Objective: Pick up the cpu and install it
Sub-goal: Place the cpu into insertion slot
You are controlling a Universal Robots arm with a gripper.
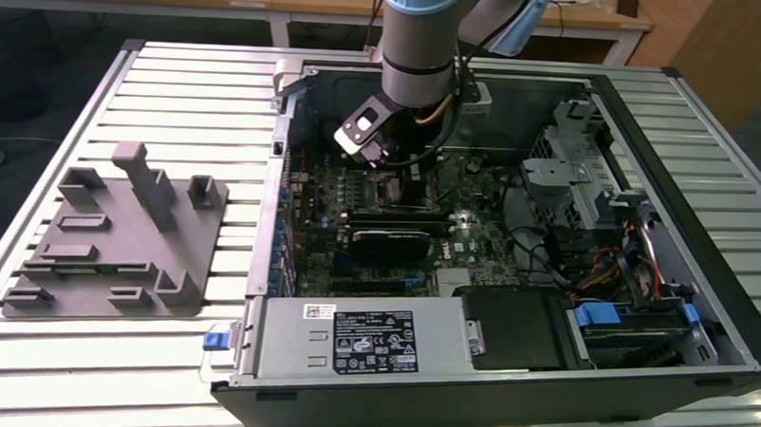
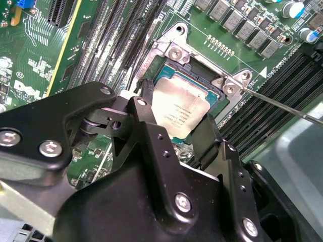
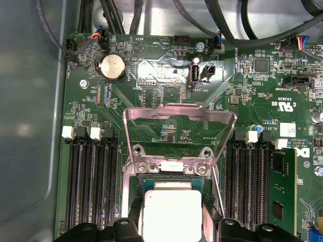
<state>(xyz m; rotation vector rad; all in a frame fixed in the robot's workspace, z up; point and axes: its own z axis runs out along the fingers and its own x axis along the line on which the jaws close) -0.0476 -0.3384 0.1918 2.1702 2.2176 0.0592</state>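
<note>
Now, worktop point(image 1: 169, 83): slatted metal, carrying an open case and a grey fixture.
case point(image 1: 475, 411): lying on its side, from the centre out to 3 o'clock in the exterior view, with the lid off and the board facing up.
arm point(image 1: 419, 44): comes down from 12 o'clock into the case.
fixture point(image 1: 114, 242): at 9 o'clock in the exterior view, well apart from the case.
board point(image 3: 282, 101): green, with the socket point(image 2: 174, 50) toward 12 o'clock of it in the exterior view.
end effector point(image 2: 174, 115): low over the socket; its black fingers point(image 2: 209, 143) look to be pinching the cpu by two opposite edges.
load plate point(image 3: 179, 118): flipped up, clear of the socket mouth.
cpu point(image 2: 182, 101): silver top up and roughly level, at the socket between the fingers. Whether it is fully seated I cannot tell.
step in hand: seating, by my reading. Keep the chip flat and square to the frame, with no sideways nudge and no pressing down, since socket pins probably bend easily.
in the way: memory slots point(image 3: 93, 176) flank the socket on both sides, near the fingers. A thin lever point(image 2: 282, 107) runs just beside one frame corner, and cables point(image 1: 606, 269) lie toward 3 o'clock, apart from the socket.
</note>
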